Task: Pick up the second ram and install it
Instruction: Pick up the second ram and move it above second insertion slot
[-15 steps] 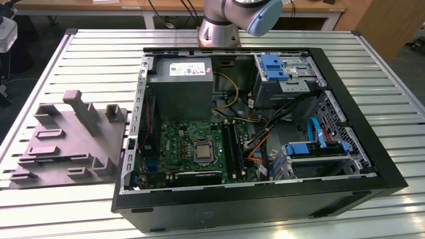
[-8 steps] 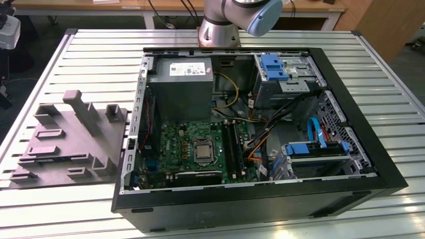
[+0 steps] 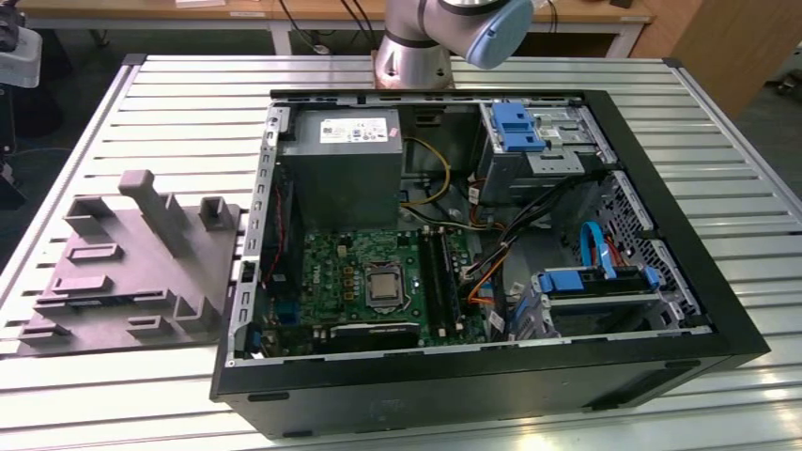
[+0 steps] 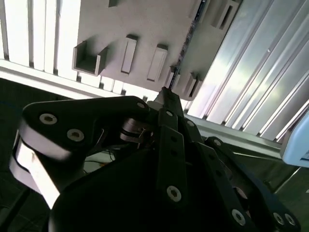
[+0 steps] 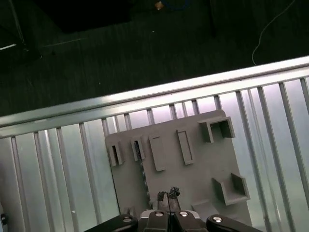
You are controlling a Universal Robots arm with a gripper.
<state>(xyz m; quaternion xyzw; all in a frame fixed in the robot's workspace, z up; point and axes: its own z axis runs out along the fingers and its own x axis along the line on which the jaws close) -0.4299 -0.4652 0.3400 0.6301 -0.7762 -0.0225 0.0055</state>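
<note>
Silver arm [image 3: 420,47], black gripper [image 5: 167,195]
The arm is a rounded silver-grey tube with a pale blue cap [image 3: 499,26] on its joint. The gripper is matt black all over: flat link bars [image 4: 170,145], seen close in the second wrist view, pinned with round silver screw heads [image 4: 174,193], a pale grey band [image 4: 29,166] along one side link, and two slim dark fingertips [image 5: 161,196].
</note>
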